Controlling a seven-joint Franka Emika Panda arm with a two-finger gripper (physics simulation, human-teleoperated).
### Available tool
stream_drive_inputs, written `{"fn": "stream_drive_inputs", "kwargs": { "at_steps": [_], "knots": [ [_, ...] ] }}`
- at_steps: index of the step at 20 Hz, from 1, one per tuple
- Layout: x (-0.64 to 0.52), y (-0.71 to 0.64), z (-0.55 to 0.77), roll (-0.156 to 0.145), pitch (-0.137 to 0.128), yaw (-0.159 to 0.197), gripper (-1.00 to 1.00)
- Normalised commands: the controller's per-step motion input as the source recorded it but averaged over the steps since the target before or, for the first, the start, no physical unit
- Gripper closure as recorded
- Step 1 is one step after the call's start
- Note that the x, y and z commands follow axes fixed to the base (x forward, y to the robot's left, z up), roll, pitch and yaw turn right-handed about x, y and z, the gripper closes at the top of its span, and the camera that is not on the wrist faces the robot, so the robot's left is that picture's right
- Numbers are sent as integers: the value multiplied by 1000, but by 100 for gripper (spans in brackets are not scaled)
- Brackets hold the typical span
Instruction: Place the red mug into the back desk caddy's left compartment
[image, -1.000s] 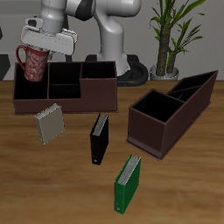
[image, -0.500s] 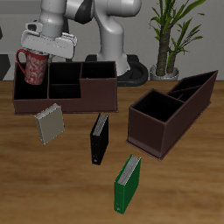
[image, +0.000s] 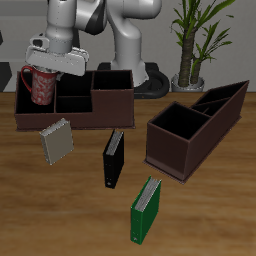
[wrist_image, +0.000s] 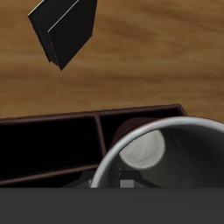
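The red mug (image: 40, 88) hangs upright in my gripper (image: 46, 72), which is shut on its rim. The mug's lower part is down inside the left compartment (image: 25, 105), the large black end section of the back desk caddy (image: 90, 114), a wide dark brown box. I cannot tell whether the mug's base touches the floor. In the wrist view I look into the mug's pale inside (wrist_image: 144, 150), with the caddy's dark walls (wrist_image: 52, 118) around it. My fingertips show at the bottom of that view.
A long narrow dark brown caddy (image: 195, 125) stands beside the wide one. A grey book (image: 57, 142), a black book (image: 113, 157) and a green book (image: 148, 207) stand nearer the table's front edge. A potted plant (image: 195, 40) is at the back.
My gripper has moved down with the red mug. The mug was above the compartment's rim and now sits partly inside it.
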Motion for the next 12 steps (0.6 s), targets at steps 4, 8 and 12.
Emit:
{"fn": "stream_drive_inputs", "kwargs": {
  "at_steps": [4, 8, 12],
  "knots": [
    [96, 57, -251, 17, 107, -17, -100],
    [4, 33, -51, 14, 21, -5, -100],
    [7, -37, 46, -7, 1, 1, -100]
  ]
}}
